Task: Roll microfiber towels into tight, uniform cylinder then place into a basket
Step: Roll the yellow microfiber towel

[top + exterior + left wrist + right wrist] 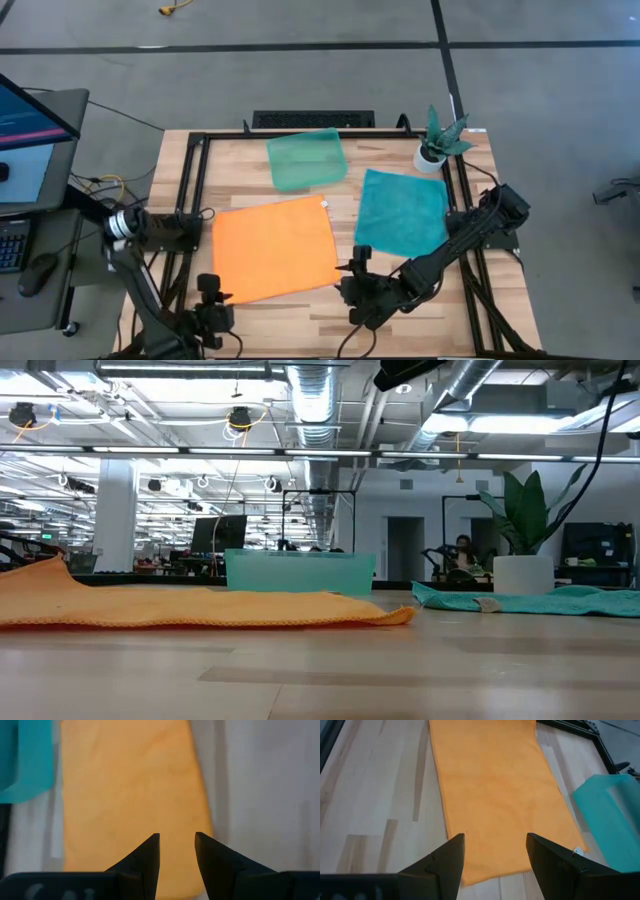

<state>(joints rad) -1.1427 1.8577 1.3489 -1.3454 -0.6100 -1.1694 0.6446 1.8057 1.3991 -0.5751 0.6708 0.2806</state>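
Note:
The orange towel (275, 250) lies spread flat on the table's middle, seen low as (200, 605). The teal towel (402, 212) lies flat to its right. The pale-green basket (307, 158) stands behind them, open side up. My left gripper (212, 288) hovers open by the orange towel's near left corner, with the cloth (130, 790) beyond its fingertips (177, 840). My right gripper (357, 262) hovers open at the towel's near right corner, looking across the cloth (490, 790) between its fingers (495, 842). Neither gripper touches anything.
A small white pot with a green plant (438, 142) stands at the table's far right corner, next to the teal towel. A black frame (195, 180) runs round the tabletop. Bare wood (300, 315) lies along the near edge. A white tag (577, 852) marks the orange towel's far right corner.

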